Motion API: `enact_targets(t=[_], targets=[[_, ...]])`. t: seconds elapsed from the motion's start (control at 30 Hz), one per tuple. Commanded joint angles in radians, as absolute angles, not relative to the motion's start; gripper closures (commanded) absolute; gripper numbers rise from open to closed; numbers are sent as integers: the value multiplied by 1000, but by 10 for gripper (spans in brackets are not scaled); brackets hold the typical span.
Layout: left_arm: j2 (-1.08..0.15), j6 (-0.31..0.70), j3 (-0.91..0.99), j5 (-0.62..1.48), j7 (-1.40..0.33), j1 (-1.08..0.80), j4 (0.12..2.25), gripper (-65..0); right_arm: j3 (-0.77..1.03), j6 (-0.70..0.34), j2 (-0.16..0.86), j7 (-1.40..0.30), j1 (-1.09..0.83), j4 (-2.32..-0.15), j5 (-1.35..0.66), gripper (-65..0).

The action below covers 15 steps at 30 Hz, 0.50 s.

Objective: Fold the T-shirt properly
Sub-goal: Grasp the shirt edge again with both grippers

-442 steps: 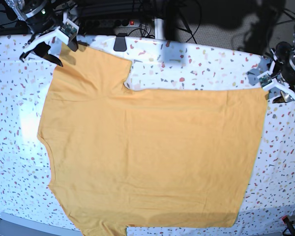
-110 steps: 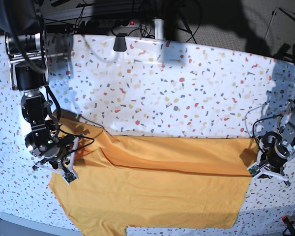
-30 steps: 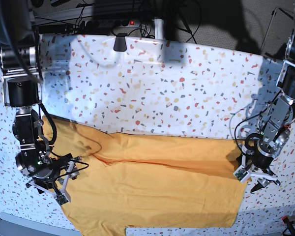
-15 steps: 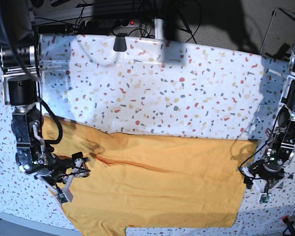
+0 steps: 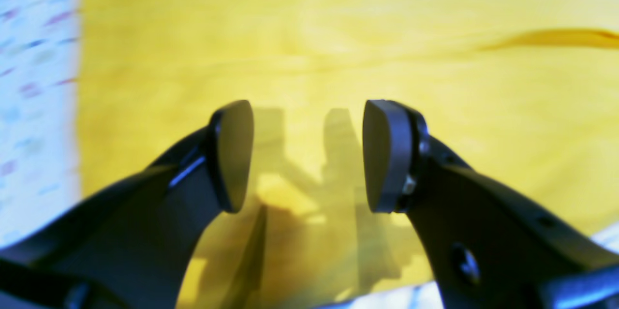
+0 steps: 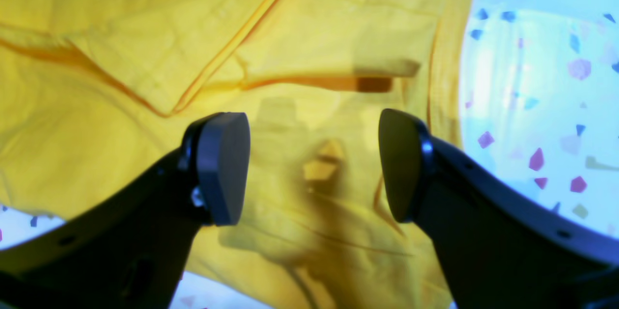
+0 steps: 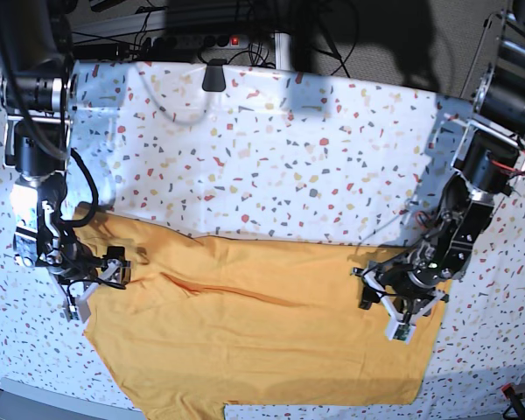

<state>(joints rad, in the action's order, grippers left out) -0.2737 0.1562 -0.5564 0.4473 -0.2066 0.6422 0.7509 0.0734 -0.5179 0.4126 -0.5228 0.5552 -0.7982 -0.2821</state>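
Observation:
The orange-yellow T-shirt (image 7: 262, 341) lies folded over itself across the near half of the table, its folded edge running left to right. My left gripper (image 7: 383, 313) hovers open over the shirt's right end; in the left wrist view its jaws (image 5: 308, 154) stand apart above flat fabric (image 5: 338, 33), with nothing between them. My right gripper (image 7: 94, 282) is open over the shirt's left end. In the right wrist view it (image 6: 314, 164) spans the creased sleeve and seams (image 6: 121, 130) without holding them.
A white speckled tablecloth (image 7: 289, 166) covers the table. A small black object (image 7: 213, 77) sits at the far edge, and cables with a power strip (image 7: 219, 39) lie behind it. The table's front edge runs just below the shirt's hem.
My left gripper has swung leftwards from the shirt's right edge to over the shirt. My right gripper has shifted down and left towards the shirt's left edge. Both have stayed open.

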Motion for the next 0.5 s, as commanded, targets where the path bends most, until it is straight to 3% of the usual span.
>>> enact_targets(t=[0.0, 0.47], targets=[[-276, 150, -549, 444, -183, 664, 762, -348, 87, -536, 426, -500, 567, -813, -285, -417], [-268, 150, -549, 393, -165, 500, 776, -348, 93, -572, 421, -517, 328, -850, -216, -416]])
